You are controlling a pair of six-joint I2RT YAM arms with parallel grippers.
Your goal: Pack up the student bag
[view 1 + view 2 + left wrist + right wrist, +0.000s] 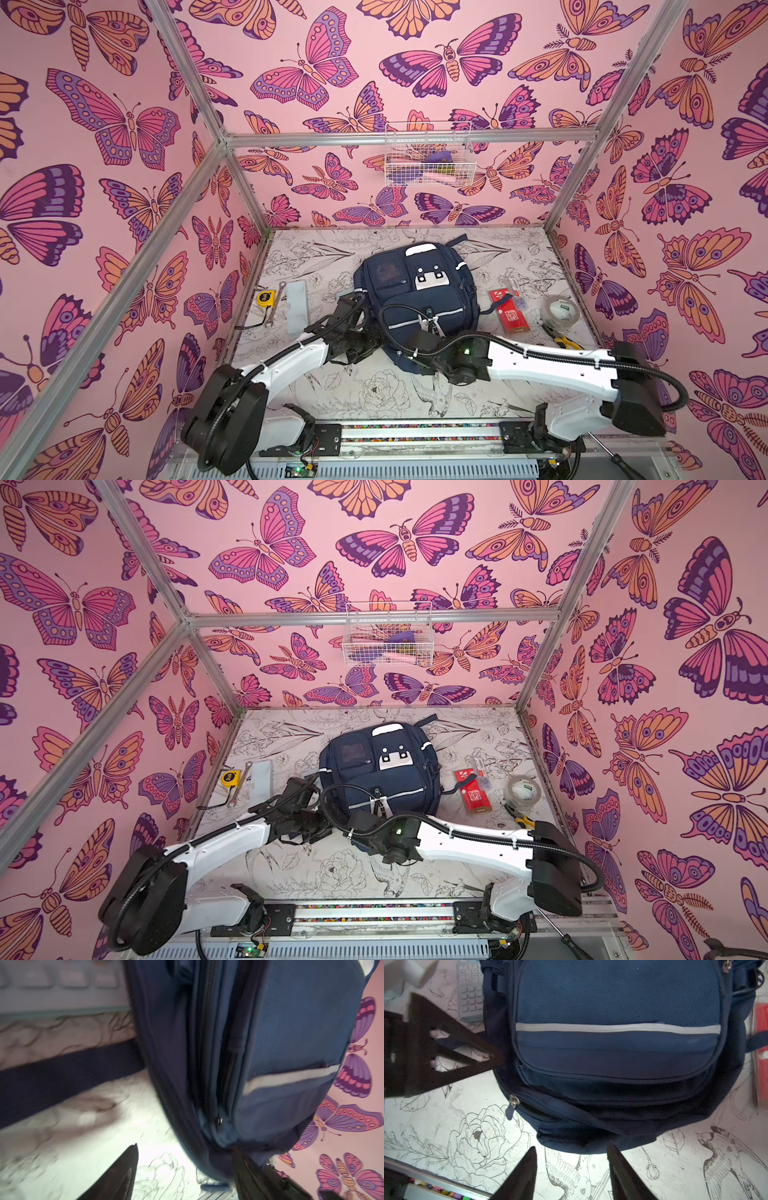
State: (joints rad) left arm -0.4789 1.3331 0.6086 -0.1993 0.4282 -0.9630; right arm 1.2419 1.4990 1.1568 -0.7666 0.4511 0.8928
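– Navy bag (415,299) lies flat and front up in the middle of the table (374,395). Report tool state.

– Left gripper (185,1146): jaws wide, nothing clamped. One finger (253,1174) rests against the fabric at the bag's corner. Right gripper (571,1147): jaws apart and empty, hovering over the table just off the bag's near edge.

– Step in hand?

– I judge it to be opening the main compartment. The zip pull (512,1103) hangs at the side seam, near the left gripper. I cannot tell how far the zip is run.

– Procedure?

– One. I narrow the left jaws before the approach, because wide jaws would take in fabric along with the tab.
Two. I pinch the tab alone, close to the slider, and check the hold in the left wrist view, which is blurred at present.
Three. I press the right gripper down on the near edge. The bag is soft and will likely slide or bunch if it is not held.
Four. I draw along the seam's curve, not away from it, and I stop if the fabric rides up.

– Hazards?

– The calculator (470,991) lies just beside the bag on my left, and the red packs (511,313) lie near it on my right. I keep both elbows clear of them.
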